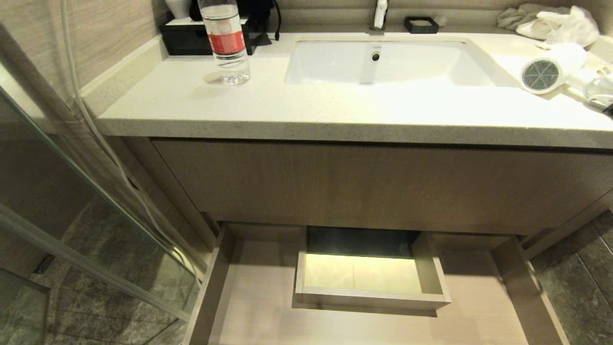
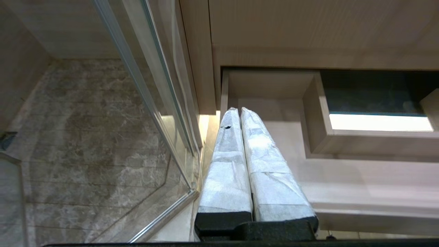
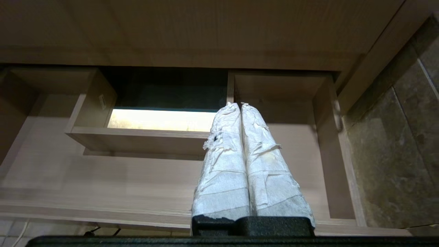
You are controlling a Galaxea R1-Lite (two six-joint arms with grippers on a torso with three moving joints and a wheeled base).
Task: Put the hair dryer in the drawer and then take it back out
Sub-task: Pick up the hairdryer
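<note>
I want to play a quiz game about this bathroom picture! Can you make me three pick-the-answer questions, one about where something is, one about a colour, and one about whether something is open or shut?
1. Where is the hair dryer?
A. In the drawer
B. On the counter right of the sink
C. On the floor

2. What colour is the bottle's label?
A. Red
B. Blue
C. Green

3. How is the drawer?
A. Pushed shut
B. Pulled open
C. Taken off

Answers:
1 B: it lies on the counter beside the sink.
2 A: the bottle wears a red band.
3 B: its bare wooden floor shows below the cabinet front.
</note>
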